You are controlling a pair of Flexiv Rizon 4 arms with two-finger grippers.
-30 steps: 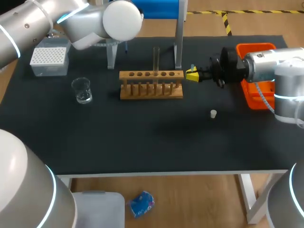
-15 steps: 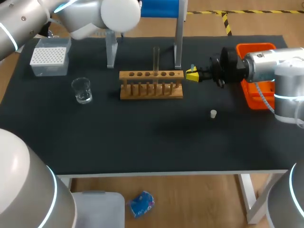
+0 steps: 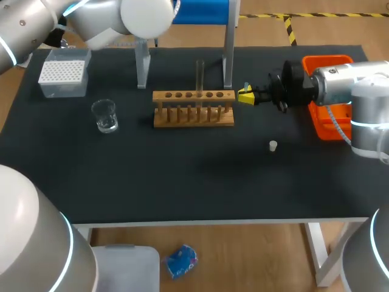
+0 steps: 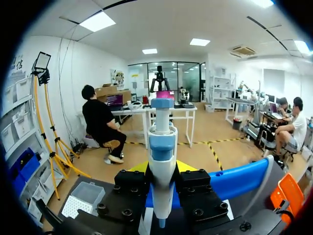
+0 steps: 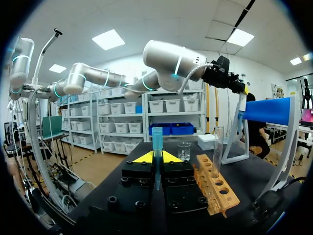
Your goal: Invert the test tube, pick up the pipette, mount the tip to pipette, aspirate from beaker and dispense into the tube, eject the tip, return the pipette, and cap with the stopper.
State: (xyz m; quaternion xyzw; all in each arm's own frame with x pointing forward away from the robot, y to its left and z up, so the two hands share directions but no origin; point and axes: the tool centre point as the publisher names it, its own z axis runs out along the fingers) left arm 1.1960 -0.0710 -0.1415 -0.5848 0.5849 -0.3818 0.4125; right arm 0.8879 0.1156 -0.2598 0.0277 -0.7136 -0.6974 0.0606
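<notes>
Left pincer (image 4: 164, 167) clenched on the barrel of a white-and-blue pipette (image 4: 162, 139), whose blue collar and cap jut out past the fingertips. Right pincer (image 5: 156, 157) nips a slim blue pipette tip (image 5: 156, 139), held upright between its fingers, just beside the end of the wooden rack (image 5: 215, 188) where the glass test tube (image 5: 217, 144) stands. The pipette is rigid moulded plastic and looks light but smooth, so the thick mid-body seems the safest hold. The hollow, tapering tip looks feather-light and thin-walled, and would likely skew or crush under a hard squeeze. Ahead of the right pincer, beyond the rack, sits the clear glass beaker (image 5: 184, 151), brittle and slick. The small white stopper (image 3: 273, 145) lies on the matte black table (image 3: 182, 176) near that pincer, apart from it.
</notes>
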